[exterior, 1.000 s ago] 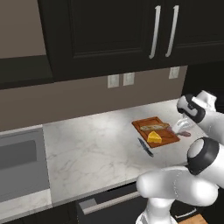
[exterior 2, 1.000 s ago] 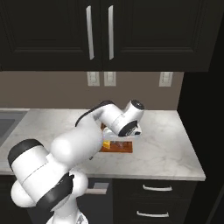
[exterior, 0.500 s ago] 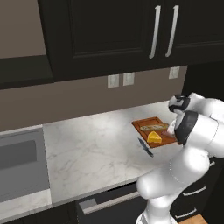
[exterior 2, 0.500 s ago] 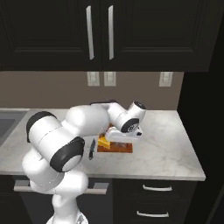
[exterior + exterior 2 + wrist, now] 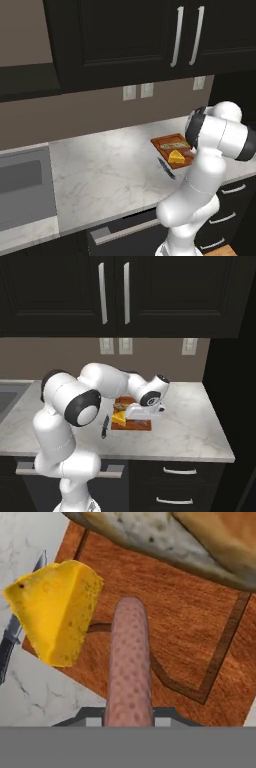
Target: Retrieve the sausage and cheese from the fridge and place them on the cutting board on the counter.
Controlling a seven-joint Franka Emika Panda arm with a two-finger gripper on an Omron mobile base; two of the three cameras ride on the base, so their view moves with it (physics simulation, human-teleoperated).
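The orange-brown cutting board lies on the marble counter. The yellow cheese wedge rests on the board's corner, seen also as the cheese and the cheese. My gripper is shut on the reddish-brown sausage, which sticks out over the board just beside the cheese. In the right base view the gripper hangs low over the board. A tall black mass at the counter's right end looks like the fridge's side.
A tan loaf-like piece lies along the board's far side. A dark knife lies on the counter beside the board, near the cheese. Dark wall cabinets hang above, and a sink sits far left.
The arm has folded and its hand has come down closer over the board, the sausage still in the gripper. Cheese, loaf and knife have not moved.
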